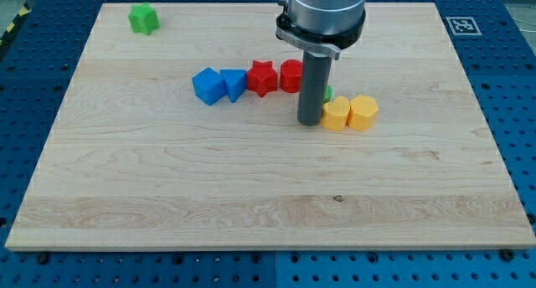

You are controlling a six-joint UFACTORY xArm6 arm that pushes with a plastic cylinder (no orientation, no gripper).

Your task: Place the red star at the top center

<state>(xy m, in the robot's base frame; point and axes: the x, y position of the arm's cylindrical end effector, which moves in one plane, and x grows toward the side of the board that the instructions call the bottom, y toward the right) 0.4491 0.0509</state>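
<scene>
The red star (262, 77) lies on the wooden board (167, 179) a little above the middle, close to a second red block (291, 75) on its right and touching a blue block (234, 84) on its left. My tip (310, 121) rests on the board below and to the right of the red star, just left of two yellow blocks (336, 114) (363, 112). The rod hides part of the second red block and most of a small green block (328, 93).
Another blue block (208, 86) sits left of the first blue one. A green star-like block (143, 19) lies near the board's top left corner. A black-and-white marker (461, 25) sits beyond the top right corner.
</scene>
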